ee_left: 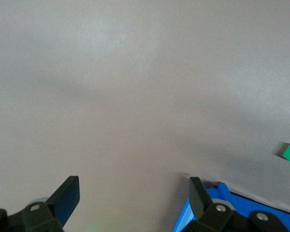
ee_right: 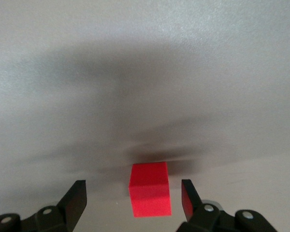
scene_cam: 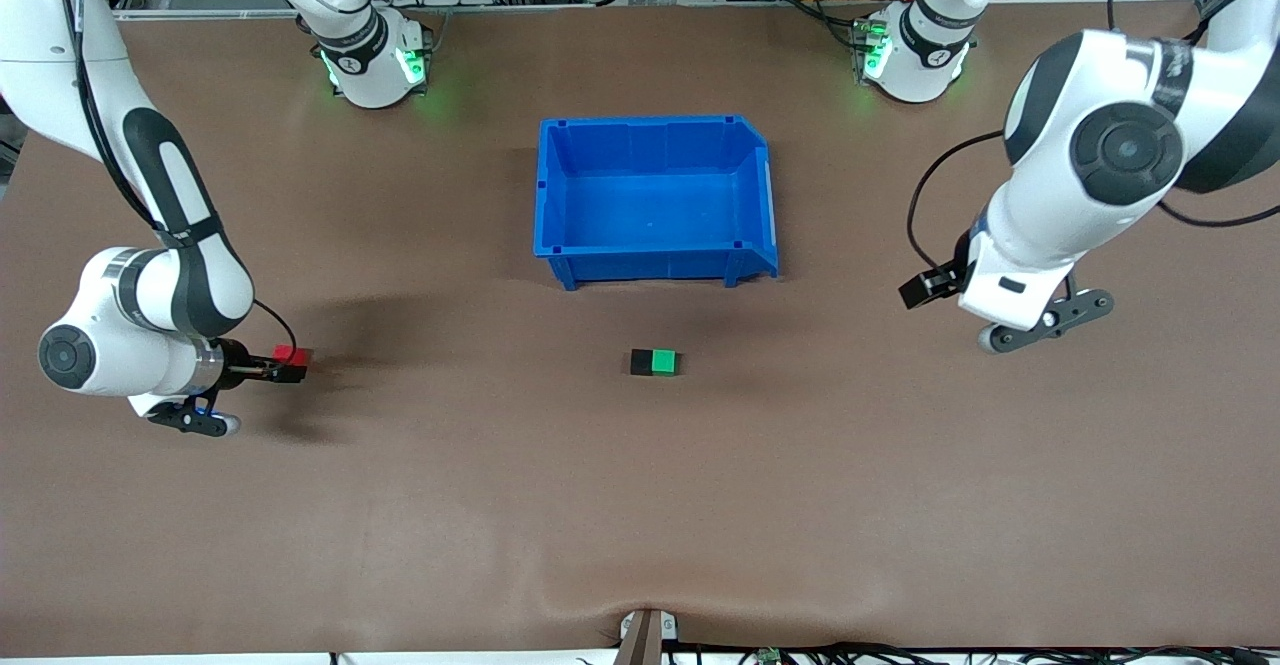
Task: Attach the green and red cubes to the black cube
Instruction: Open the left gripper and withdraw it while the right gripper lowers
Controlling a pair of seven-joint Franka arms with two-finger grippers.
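Right pincer (ee_right: 134,198) low at the right arm's end of the tabletop (scene_cam: 640,505), fingers spread to either side of the red cube (ee_right: 150,194) with gaps showing, cube resting on the surface. Green cube (scene_cam: 663,362) sits touching the black cube (scene_cam: 641,362) mid-tabletop, nearer the front camera than the blue bin (scene_cam: 655,200). Left pincer (ee_left: 134,203) moves spread wide and empty, raised over the left arm's end.
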